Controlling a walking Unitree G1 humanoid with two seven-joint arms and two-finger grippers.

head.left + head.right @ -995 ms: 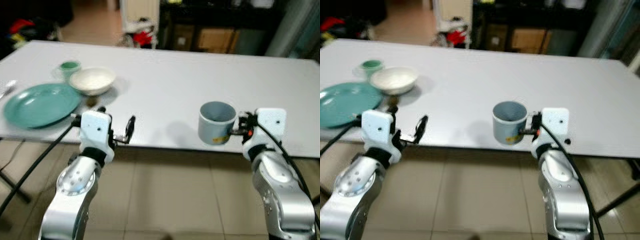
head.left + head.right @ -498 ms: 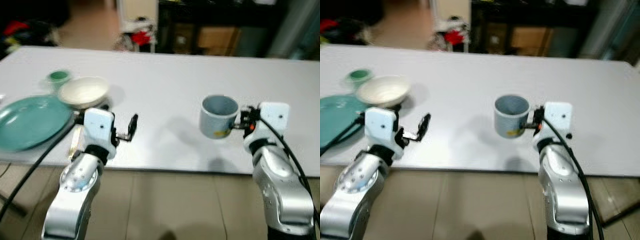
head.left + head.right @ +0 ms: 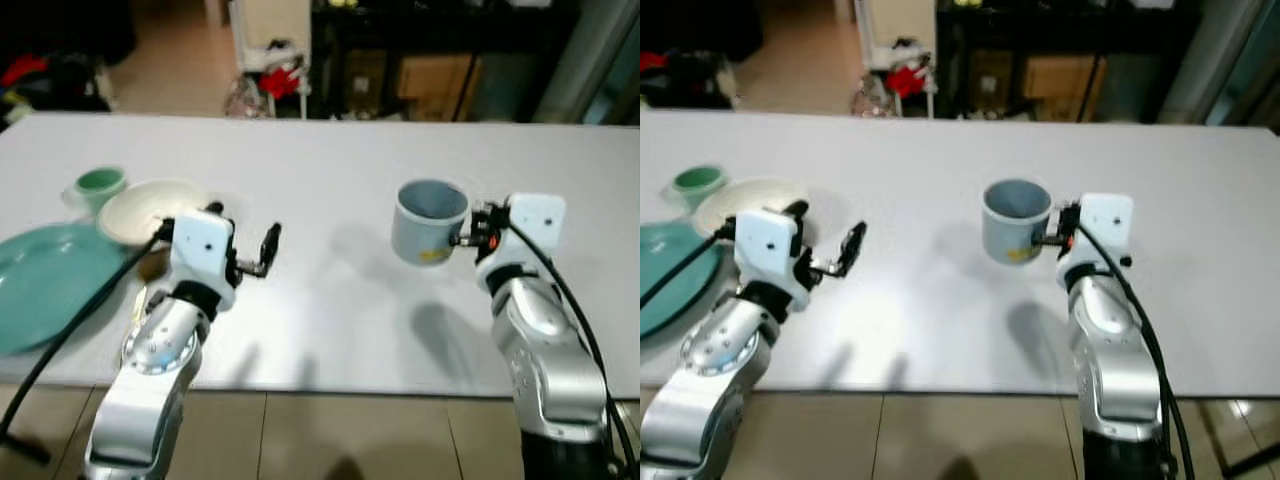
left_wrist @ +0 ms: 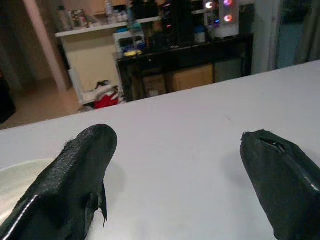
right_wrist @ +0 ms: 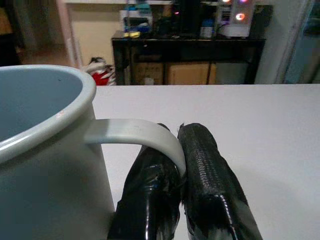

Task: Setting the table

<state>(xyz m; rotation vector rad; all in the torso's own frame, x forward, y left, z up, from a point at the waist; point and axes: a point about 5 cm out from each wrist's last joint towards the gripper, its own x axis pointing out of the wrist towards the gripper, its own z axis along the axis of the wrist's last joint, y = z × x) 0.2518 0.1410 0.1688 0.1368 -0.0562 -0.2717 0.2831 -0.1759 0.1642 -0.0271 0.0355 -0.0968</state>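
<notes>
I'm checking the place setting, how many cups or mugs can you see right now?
2. A grey-blue mug is held by its handle in the right claw above the table. A small green cup sits far left, behind the white bowl.

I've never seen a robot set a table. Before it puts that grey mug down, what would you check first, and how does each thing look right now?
1. Hold on the mug: the right gripper has its fingers pinched on the handle. Ok.
2. Mug upright, opening up: ok.
3. Mug over the table, not past its edge: ok.
4. Landing spot below the mug: bare white surface with the mug's shadow on it. Ok.
5. Left gripper out of the way: open, holding nothing, beside the white bowl and green plate. Ok.
6. Anything inside the mug: cannot tell.
</notes>
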